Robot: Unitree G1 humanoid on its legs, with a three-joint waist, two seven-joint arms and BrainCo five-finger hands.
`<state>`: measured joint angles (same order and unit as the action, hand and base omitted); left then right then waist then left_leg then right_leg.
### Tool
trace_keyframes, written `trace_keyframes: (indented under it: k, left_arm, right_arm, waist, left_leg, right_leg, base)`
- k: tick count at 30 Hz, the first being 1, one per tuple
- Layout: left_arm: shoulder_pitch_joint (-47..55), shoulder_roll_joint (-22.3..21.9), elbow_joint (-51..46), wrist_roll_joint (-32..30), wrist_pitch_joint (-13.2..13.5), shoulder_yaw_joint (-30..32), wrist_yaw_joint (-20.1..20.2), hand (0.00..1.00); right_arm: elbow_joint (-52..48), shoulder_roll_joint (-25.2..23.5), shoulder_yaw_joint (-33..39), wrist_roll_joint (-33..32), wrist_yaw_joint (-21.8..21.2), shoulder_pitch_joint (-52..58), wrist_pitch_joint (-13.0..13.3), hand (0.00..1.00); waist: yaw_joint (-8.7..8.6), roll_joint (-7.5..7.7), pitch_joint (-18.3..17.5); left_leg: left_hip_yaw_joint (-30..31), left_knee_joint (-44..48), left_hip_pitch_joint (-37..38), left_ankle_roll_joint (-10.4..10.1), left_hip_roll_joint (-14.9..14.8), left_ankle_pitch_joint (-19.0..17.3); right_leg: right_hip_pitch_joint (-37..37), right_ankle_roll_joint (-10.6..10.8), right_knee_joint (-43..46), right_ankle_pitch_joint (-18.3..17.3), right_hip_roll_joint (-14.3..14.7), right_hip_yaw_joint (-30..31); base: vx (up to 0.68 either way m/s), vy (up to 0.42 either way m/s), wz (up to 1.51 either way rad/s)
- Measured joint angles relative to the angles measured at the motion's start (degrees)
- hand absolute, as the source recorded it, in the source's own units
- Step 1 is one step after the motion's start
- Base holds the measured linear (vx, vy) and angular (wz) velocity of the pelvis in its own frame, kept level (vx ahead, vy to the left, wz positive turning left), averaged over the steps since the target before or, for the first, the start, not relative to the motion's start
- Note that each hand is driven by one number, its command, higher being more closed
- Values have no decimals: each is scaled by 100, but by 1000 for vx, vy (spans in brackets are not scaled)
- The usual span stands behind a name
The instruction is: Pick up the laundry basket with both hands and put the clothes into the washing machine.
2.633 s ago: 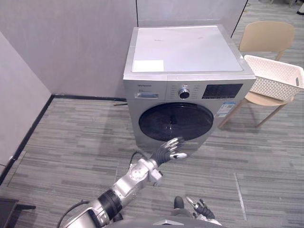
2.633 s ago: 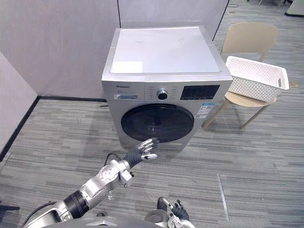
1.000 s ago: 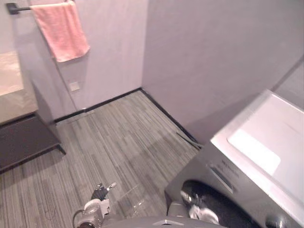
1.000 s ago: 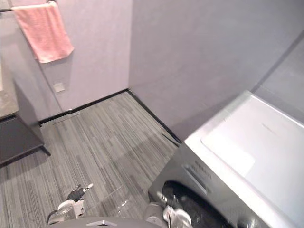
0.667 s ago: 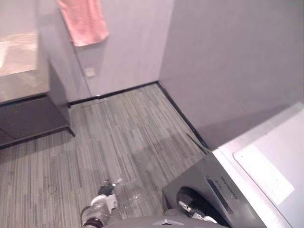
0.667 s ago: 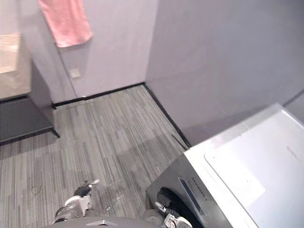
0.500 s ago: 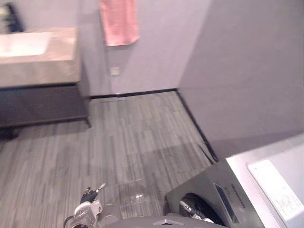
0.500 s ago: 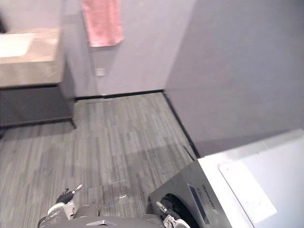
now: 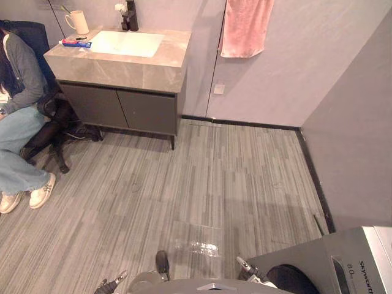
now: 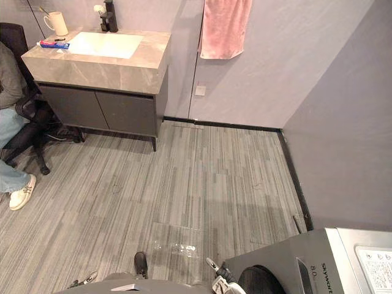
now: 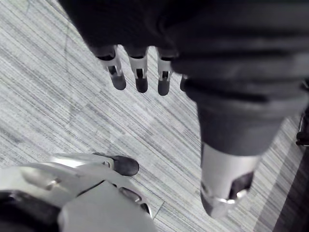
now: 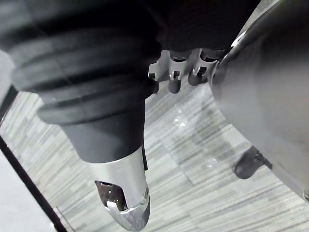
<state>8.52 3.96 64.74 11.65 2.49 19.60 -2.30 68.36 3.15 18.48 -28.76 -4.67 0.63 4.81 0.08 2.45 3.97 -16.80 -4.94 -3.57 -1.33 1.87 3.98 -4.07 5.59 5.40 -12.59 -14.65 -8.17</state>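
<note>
Grey washing machine (image 9: 331,263) sits just beside my right hand (image 12: 176,72), left hand (image 11: 137,72) likewise slack and empty; basket unseen, so turn slowly.

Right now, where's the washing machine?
The washing machine sits at the lower right of the eye views, against the grey wall, with the right hand just left of its dark door.
</note>
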Motion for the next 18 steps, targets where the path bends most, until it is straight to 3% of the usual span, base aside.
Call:
trace_keyframes:
  k: [3,4,5,6,7,8,9,10,12,15,16,18]
  left_arm:
    - [16,146,0,1,13,-272,5,0]
    - [7,204,-1,4,17,-422,5,0]
    - [-33,232,-2,4,20,-444,6,0]
    - [-32,245,-11,12,35,-461,7,0]
    - [-26,240,-8,8,36,-482,0,0]
    - [-21,317,-6,0,43,-620,4,0]
    - [-39,341,-6,-3,46,-626,11,0]
    - [-38,327,1,-11,40,-624,16,0]
    - [-11,326,9,-66,34,-615,25,0]
    - [-10,298,76,-76,2,-538,63,0]
    - [-31,280,119,-76,2,-440,67,0]
    - [-48,278,151,-80,-5,-293,65,0]
  right_arm:
    - [-3,-22,5,17,0,-65,1,0]
    - [-5,-43,17,17,0,-52,-1,0]
    - [-8,-58,14,17,-3,-39,-3,0]
    - [-12,-16,14,15,-3,31,2,0]
    - [-27,-4,13,8,-3,33,3,0]
    - [-129,-72,-24,-2,3,31,41,0]
    - [-161,-58,-17,-13,0,26,46,0]
    - [-178,-60,-21,-21,-18,20,40,0]
    - [-219,-135,-24,-63,-23,31,37,0]
    - [-216,-155,-28,-123,-19,96,28,0]
    - [-216,-157,-28,-123,-18,116,18,0]
    - [-210,-185,-25,-128,-14,149,-1,0]
  waist:
    - [-9,33,4]
    - [-9,138,37]
    - [-13,196,40]
    - [22,142,47]
    - [-15,169,58]
    - [-83,199,91]
    - [-66,175,110]
    - [-64,60,180]
    - [-77,98,181]
    - [-165,102,185]
    - [-178,108,185]
    - [-208,180,183]
  left_leg:
    - [-51,1,-45,56,133,-39]
    - [-55,4,-59,92,216,-78]
    - [-58,125,-62,259,291,-86]
    - [5,248,-78,387,317,-147]
    - [26,279,-61,390,343,-147]
    - [110,273,-10,387,304,-145]
    - [117,262,24,386,229,-145]
    - [122,237,87,384,95,-144]
    - [126,167,267,373,-115,-136]
    - [115,170,411,323,-255,-137]
    - [106,169,424,291,-255,-134]
    - [86,162,445,192,-205,-134]
  right_leg:
    - [51,-96,6,-63,-117,-29]
    - [102,-272,129,-199,-189,-38]
    - [139,-310,237,-287,-324,-31]
    - [223,-402,637,-376,-389,-28]
    - [280,-529,931,-285,-418,20]
    - [641,-498,1818,225,-288,-21]
    - [770,-406,2039,441,-250,-16]
    - [870,-395,2279,650,-148,-38]
    - [1013,-239,2613,396,34,-163]
    - [1040,-113,2158,167,204,-555]
    - [1032,-114,1987,182,214,-585]
    - [968,-168,1314,647,235,-629]
  base:
    - [42,91,-4]
    - [54,77,18]
    - [109,95,12]
    - [98,69,9]
    - [116,54,29]
    - [72,20,23]
    - [103,28,11]
    - [110,11,-25]
    - [107,-54,-22]
    - [81,-84,-5]
    - [117,-140,1]
    - [97,-163,1]
